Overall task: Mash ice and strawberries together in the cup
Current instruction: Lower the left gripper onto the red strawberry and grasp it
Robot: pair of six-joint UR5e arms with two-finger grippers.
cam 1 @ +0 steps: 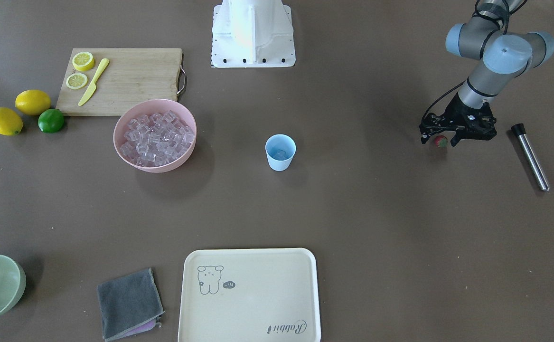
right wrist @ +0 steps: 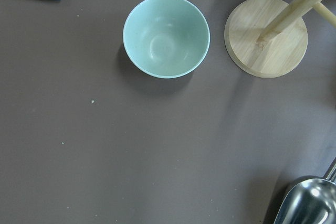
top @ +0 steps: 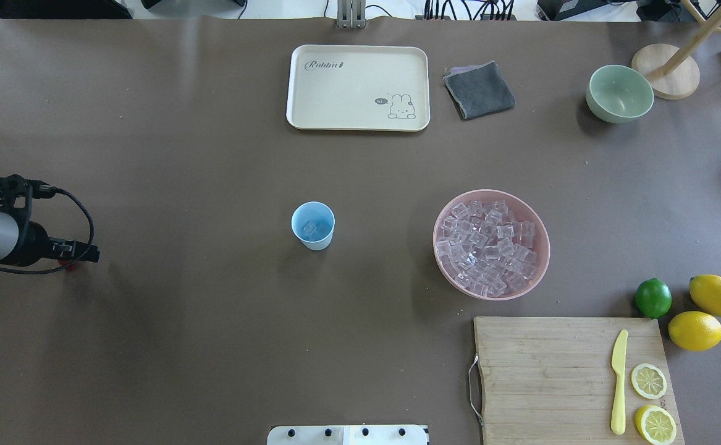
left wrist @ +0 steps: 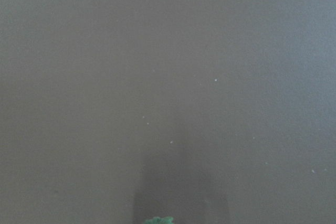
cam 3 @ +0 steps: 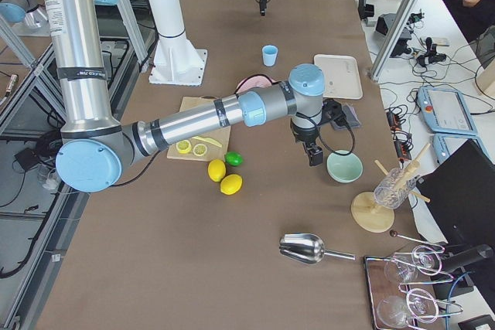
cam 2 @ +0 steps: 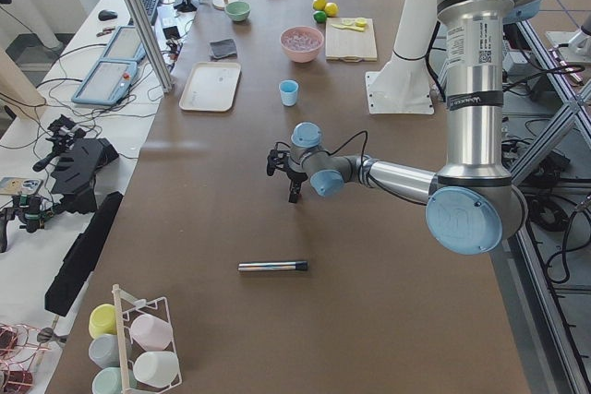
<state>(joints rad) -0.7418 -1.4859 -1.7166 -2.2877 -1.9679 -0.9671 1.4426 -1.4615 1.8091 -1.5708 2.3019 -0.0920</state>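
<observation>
The light blue cup [cam 1: 280, 153] stands upright mid-table and holds an ice cube [top: 309, 230]. Many more ice cubes [cam 1: 155, 137] fill the pink bowl [top: 442, 219]. The small red strawberry [cam 1: 441, 140] lies on the table far to my left. My left gripper [cam 1: 439, 140] is low over it, fingers open on either side of it. Only the strawberry's green top [left wrist: 158, 220] shows in the left wrist view. My right gripper [cam 3: 315, 156] hangs beside the pale green bowl [right wrist: 166, 36]; it is open.
A steel rod with a black end [cam 1: 530, 156] lies just beyond the left gripper. A cream tray [cam 1: 250, 297], grey cloth [cam 1: 128, 303], cutting board [cam 1: 129, 78] with knife and lemon halves, two lemons and a lime [cam 1: 51, 120] lie around. A metal scoop [right wrist: 307, 203] and a wooden stand base [right wrist: 266, 36] sit near the green bowl.
</observation>
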